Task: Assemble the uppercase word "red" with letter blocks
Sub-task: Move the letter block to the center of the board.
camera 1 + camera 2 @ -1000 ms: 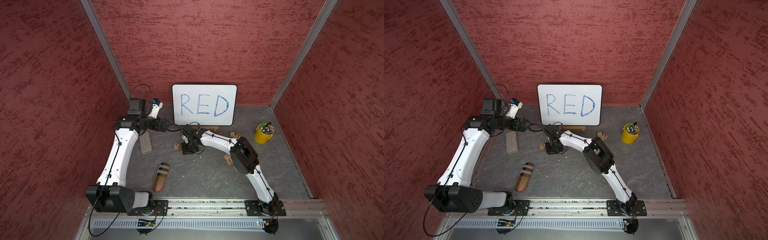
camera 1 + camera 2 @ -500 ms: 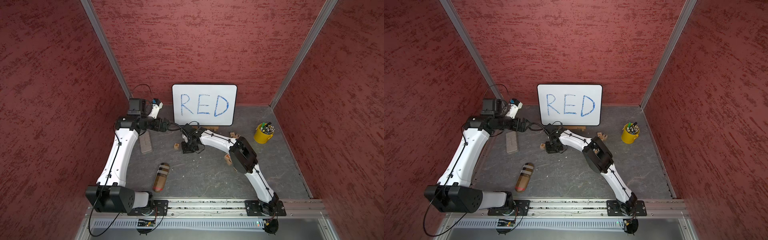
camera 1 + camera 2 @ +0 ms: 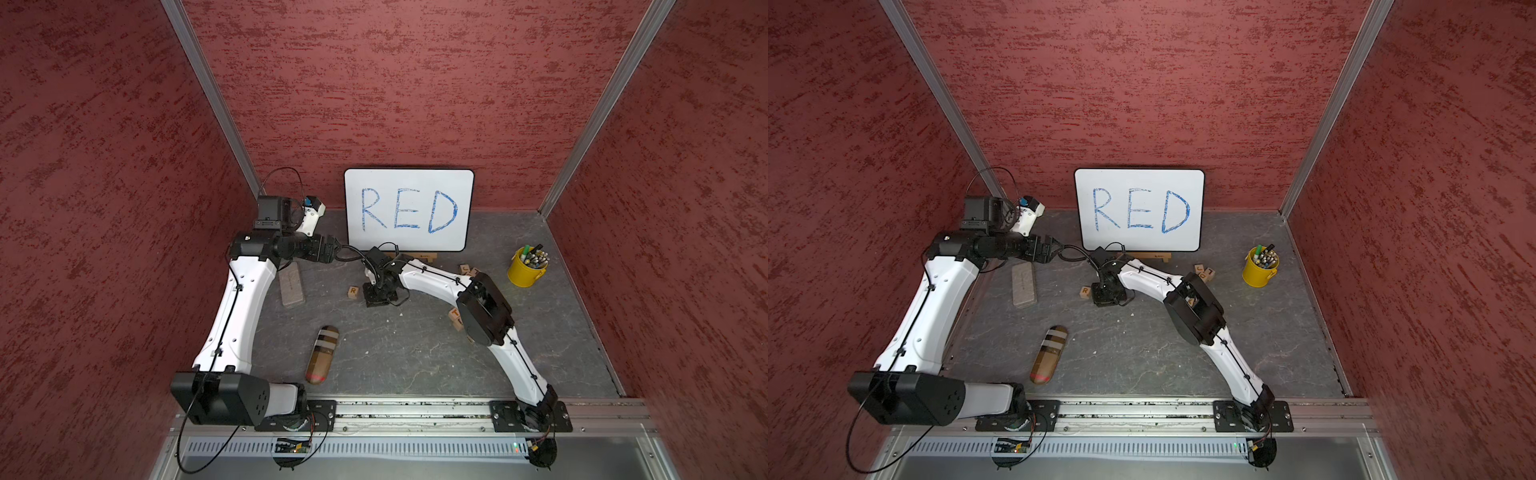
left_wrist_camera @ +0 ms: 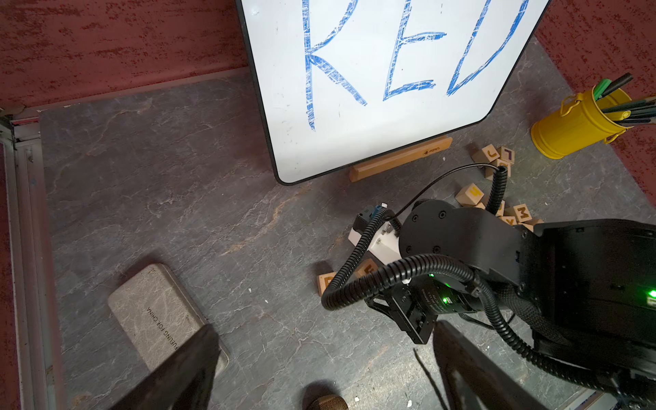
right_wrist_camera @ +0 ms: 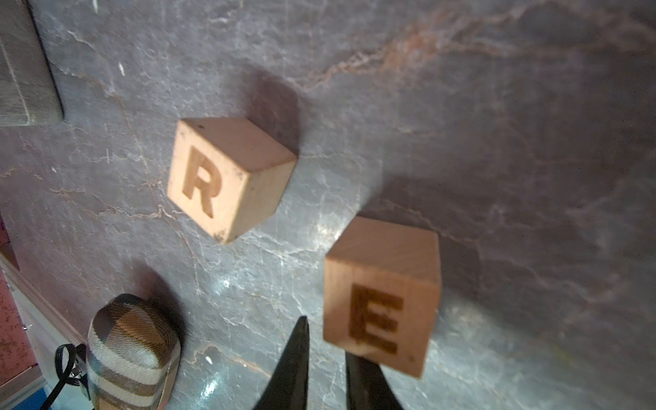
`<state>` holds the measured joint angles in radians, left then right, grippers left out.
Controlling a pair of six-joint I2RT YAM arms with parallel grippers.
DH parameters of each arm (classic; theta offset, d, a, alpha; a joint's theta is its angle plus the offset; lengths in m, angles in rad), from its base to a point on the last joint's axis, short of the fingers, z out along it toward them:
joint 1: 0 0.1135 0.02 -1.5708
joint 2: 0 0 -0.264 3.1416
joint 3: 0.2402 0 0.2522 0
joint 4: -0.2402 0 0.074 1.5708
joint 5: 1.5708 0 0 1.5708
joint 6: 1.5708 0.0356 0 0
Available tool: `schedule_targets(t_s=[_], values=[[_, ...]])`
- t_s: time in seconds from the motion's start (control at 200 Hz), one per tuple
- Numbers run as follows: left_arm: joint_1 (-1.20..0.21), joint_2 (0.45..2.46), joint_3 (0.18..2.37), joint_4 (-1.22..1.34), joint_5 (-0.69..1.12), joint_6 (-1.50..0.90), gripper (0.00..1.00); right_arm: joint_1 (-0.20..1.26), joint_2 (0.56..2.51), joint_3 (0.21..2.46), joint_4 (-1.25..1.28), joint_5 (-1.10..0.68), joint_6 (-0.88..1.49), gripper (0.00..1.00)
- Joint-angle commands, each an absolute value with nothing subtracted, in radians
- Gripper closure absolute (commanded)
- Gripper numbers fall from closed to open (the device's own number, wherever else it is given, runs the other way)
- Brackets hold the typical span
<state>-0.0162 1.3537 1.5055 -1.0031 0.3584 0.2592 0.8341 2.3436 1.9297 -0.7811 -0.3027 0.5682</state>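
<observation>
Right tool [image 5: 322,339] slightly open and empty, just beside the light-wood cube printed E [image 5: 381,294], the matching R cube [image 5: 227,177] near; left tool [image 4: 324,328] spread wide, empty

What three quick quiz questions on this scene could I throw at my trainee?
1. True or false: the right hand is clamped around the E block.
2. The left hand is: A) open and empty, B) shut, C) holding a block.
3. Which letter shows on the block lying nearest the E block?

Key: 1 false, it is slightly open and empty with the block to one side; 2 A; 3 R, on the R block.
</observation>
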Motion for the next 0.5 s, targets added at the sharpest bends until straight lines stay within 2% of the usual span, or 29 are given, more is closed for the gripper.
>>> schedule_targets(t_s=[0.0,0.266,0.496], values=[[-0.018,1.328,1.533,-1.003,0.360,0.258,0.05,0.828,2.359,1.959,-0.777,-0.327,0.556,0.78],[-0.021,1.332,1.541,-1.004,0.365,0.248,0.05,0.828,2.329,1.948,-0.788,-0.315,0.542,0.77],[-0.028,1.346,1.554,-1.011,0.362,0.248,0.04,0.808,2.178,1.876,-0.875,-0.189,0.517,0.67]])
